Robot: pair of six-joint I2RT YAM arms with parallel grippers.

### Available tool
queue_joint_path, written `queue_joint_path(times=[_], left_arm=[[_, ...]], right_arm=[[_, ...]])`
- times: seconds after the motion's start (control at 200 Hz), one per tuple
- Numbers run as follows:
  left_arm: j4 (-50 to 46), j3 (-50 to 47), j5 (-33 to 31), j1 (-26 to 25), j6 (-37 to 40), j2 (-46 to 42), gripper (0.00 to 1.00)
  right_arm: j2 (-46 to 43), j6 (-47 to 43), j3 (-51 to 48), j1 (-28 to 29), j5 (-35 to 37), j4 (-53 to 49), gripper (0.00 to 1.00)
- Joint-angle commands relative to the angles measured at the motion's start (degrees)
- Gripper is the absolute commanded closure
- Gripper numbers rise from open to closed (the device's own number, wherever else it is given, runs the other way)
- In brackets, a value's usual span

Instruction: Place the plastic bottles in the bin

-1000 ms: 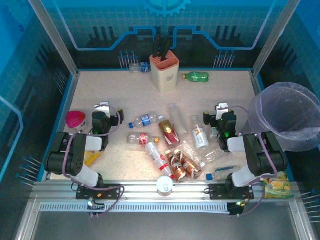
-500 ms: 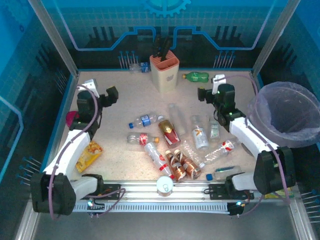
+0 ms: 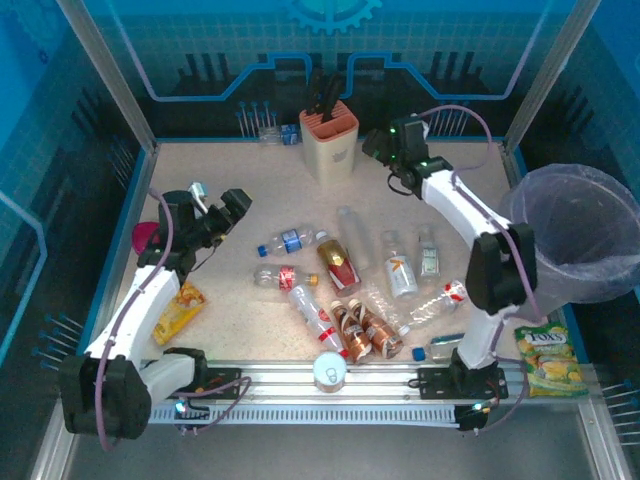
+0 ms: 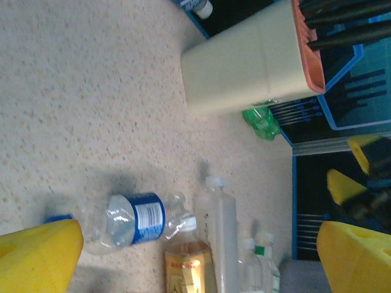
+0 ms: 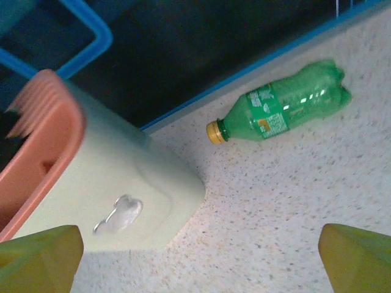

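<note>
Both jaws wide and empty: your right gripper (image 3: 376, 144) by the beige plastic knife block (image 3: 331, 142), green plastic bottle (image 5: 281, 113) lying just right of it; your left gripper (image 3: 214, 201) well left

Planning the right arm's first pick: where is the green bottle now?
In the right wrist view, the green bottle lies on its side by the far edge of the table, just right of the beige knife block, cap toward it.

- Knife block (image 5: 91, 183): left side cut by frame edge in right wrist view, rim blurred.
- Small bottle (image 4: 201, 7) behind knife block: cut by top edge.
- Pink lid (image 3: 141, 238), far left of knife block: partly behind left arm (image 3: 150, 300).
</note>
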Motion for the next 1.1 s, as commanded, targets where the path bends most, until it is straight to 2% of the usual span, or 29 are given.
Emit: queue_joint_path(times=[0.0,0.16,0.3,0.4,0.495,0.63,0.976,1.096], left_arm=[[-0.27,-0.23,4.04,-0.37,-2.87,-1.66,0.01],[-0.19,-0.74,4.37,-0.37,-3.42,-2.26,0.01],[0.55,-1.68,3.99,-0.36,-3.35,-2.74,0.01],[0.52,-1.85,3.54,-0.35,-3.07,-2.73,0.01],[1.31,-1.97,3.53,-0.31,-3.33,-2.2,0.01],[0.6,-0.9,4.66,-0.37,-1.92,-0.82,0.01],[0.56,-0.05,3.8,-0.19,-1.48,0.5,0.01],[-0.02,0.01,2.21,-0.19,-1.91,1.07,0.01]], right_arm=[[3.62,16.86,2.76,-1.09,2.48,-2.84,0.0],[8.51,26.37,4.37,-2.3,3.68,-1.15,0.02],[14.33,29.63,9.54,-3.39,1.83,-1.89,0.02],[17.05,31.23,11.85,-3.9,2.16,-1.93,0.02],[19.16,29.48,12.67,-4.41,3.87,2.6,0.0],[23.9,29.05,17.63,-5.64,2.5,3.39,0.0],[37.65,32.0,37.61,-8.1,-1.76,-7.64,0.0],[42.45,30.88,47.68,-8.39,-0.9,-15.97,0.0]])
